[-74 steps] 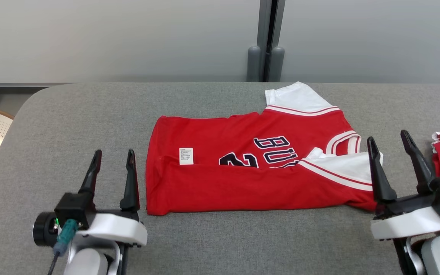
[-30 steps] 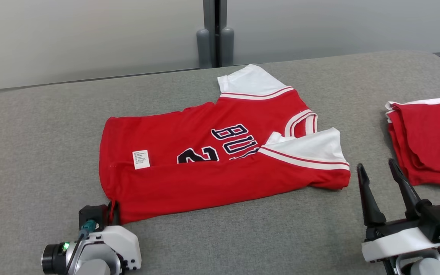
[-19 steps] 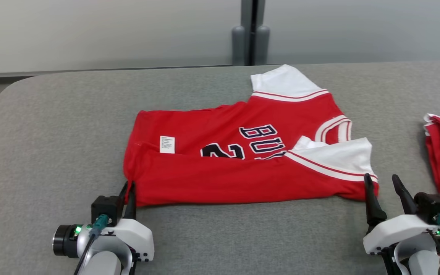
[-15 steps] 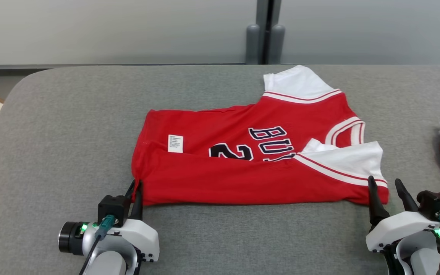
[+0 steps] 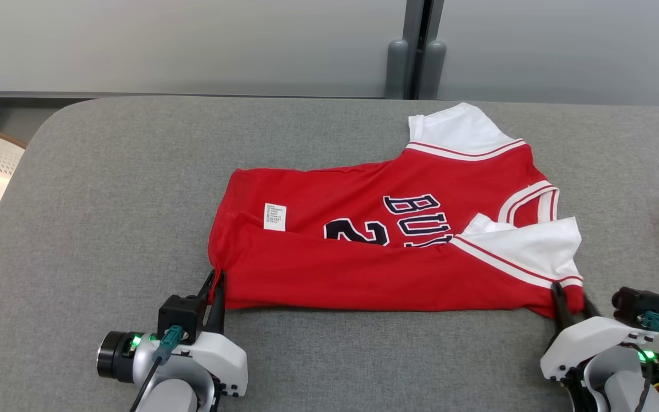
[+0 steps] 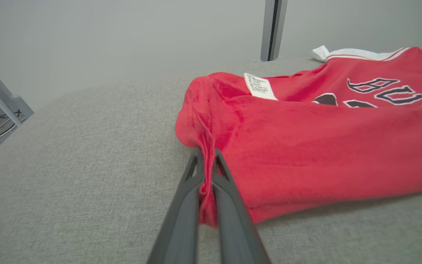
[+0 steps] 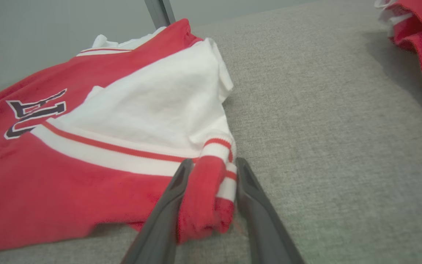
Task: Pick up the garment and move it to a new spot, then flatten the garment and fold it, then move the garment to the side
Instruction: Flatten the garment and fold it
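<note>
- My left pincer [image 6: 207,153] is clamped shut on the garment's [image 5: 364,274] near hem corner.
- My right pincer [image 7: 214,162] straddles its near sleeve corner; whether it grips, I cannot tell.
- The garment lies flat mid-bench [image 5: 106,200].

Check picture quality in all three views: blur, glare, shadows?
Head view: sharp, even light, thin shadow under the jersey. Left wrist view: left gripper soft near the lens, cloth beyond crisper. Right wrist view: right gripper blurred too, white sleeve bright, not clipped, shadow beside the folded red pile.
</note>
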`<state>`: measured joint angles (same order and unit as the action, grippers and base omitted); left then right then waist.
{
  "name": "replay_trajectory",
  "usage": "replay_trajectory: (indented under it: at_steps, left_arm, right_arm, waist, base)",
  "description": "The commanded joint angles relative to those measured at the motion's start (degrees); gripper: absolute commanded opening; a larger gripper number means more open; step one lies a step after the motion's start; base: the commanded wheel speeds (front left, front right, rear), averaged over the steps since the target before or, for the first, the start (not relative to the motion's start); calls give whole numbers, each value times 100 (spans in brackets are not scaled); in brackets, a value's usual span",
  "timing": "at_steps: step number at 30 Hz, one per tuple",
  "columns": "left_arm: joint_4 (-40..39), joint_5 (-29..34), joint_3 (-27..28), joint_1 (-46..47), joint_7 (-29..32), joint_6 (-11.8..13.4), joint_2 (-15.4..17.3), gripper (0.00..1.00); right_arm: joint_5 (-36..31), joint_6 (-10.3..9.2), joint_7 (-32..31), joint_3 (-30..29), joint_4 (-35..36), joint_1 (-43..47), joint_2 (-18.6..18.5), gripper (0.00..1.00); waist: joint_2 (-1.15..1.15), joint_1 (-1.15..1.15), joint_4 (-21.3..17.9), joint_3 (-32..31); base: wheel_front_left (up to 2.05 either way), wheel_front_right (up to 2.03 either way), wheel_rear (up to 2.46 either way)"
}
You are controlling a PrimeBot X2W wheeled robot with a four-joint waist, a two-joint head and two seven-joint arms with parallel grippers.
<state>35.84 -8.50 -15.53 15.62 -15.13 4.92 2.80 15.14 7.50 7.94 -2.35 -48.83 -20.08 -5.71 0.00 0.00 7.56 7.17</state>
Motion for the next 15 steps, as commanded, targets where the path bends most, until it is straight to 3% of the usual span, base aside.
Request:
replay_trajectory:
  at_steps: [1, 9, 15]
  left_arm:
    - [18, 4, 29, -63, 2, 26, 34, 0]
    - [225, 12, 68, -233, 2, -30, 161, 0]
    - [367, -59, 77, -468, 2, -88, 201, 0]
  right_arm:
    - [59, -3, 56, 68, -33, -21, -29, 0]
    - [309, -7, 250, 417, 79, 174, -420, 0]
    - [788, -8, -199, 863, 561, 666, -682, 0]
  waist:
    - [0, 0, -32, -29]
    - [0, 0, -77, -371]
    - [0, 0, -103, -736]
  base:
    - [0, 0, 0]
    - [0, 0, 0]
    - [0, 0, 0]
